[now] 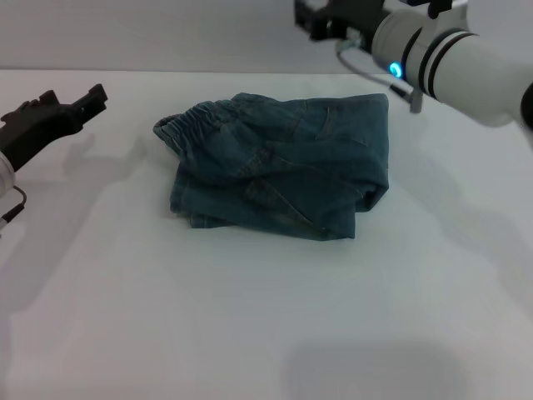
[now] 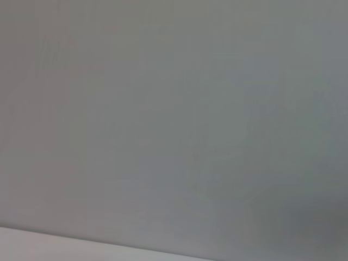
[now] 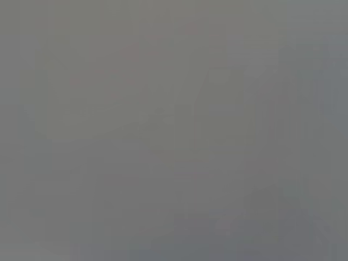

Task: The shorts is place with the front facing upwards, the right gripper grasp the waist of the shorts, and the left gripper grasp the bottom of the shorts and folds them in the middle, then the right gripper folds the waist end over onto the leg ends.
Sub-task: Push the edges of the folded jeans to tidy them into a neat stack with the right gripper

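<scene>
The denim shorts lay folded into a compact bundle at the centre of the white table, with the gathered elastic waistband at the robot's left edge of the bundle. The left gripper hung above the table, well apart from the cloth on the left side. The right gripper was raised beyond the bundle's far right corner. The left gripper was open; jaw state could not be determined for the right gripper. Both folds appeared complete; the remaining move probably required more than retracting both arms clear.
</scene>
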Controlling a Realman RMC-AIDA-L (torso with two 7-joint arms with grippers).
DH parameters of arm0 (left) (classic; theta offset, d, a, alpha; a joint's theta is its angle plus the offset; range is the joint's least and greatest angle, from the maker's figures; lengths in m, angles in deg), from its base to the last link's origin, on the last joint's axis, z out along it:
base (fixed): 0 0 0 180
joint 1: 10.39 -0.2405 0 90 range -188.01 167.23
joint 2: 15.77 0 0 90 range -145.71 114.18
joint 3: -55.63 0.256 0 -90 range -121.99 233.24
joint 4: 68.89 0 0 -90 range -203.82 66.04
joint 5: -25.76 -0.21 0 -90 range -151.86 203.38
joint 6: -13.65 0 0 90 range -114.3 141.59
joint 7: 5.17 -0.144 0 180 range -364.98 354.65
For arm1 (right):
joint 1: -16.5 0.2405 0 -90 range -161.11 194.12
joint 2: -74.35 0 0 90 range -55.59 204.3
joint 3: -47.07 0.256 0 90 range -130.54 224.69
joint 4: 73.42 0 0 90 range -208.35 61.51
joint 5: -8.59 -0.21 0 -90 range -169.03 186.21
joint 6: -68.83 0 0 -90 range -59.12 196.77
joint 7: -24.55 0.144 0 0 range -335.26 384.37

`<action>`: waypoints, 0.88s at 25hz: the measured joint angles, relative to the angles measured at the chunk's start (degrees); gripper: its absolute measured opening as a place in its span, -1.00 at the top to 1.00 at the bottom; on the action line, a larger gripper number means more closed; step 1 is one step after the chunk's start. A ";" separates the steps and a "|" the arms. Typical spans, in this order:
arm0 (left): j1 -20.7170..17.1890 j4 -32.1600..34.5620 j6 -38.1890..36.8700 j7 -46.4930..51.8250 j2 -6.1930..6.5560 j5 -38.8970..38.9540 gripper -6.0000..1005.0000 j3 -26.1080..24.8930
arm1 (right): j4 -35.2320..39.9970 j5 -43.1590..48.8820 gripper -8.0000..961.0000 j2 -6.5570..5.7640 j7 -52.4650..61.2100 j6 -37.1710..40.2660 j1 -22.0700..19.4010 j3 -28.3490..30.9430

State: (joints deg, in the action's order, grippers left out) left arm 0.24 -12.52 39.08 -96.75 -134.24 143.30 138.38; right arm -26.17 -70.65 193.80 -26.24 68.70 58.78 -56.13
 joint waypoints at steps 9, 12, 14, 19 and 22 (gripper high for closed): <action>1.21 -0.38 0.19 -0.01 -0.06 0.30 -0.71 1.10 | -0.69 4.62 0.00 0.31 -7.22 38.96 -2.31 -26.40; 1.67 -0.39 0.07 -1.35 -0.19 0.44 -0.71 1.64 | -1.36 4.83 0.00 0.31 -6.74 47.35 -3.54 -37.37; 2.03 -0.44 0.07 -2.05 -0.28 0.79 -0.71 1.73 | -1.31 4.81 0.00 0.32 -5.18 49.76 -5.13 -42.00; 2.39 -0.56 0.13 -5.35 -0.28 3.72 -0.71 1.82 | -0.44 6.90 0.01 0.37 6.21 56.29 -11.84 -48.59; 2.45 -0.56 0.54 -8.93 -0.27 6.94 -0.71 1.85 | -0.48 12.04 0.10 0.32 13.57 59.07 -15.74 -49.48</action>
State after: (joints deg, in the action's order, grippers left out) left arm 2.69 -13.09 39.62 -105.68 -134.51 150.24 140.23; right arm -26.65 -58.60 194.12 -12.67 127.76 43.05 -105.61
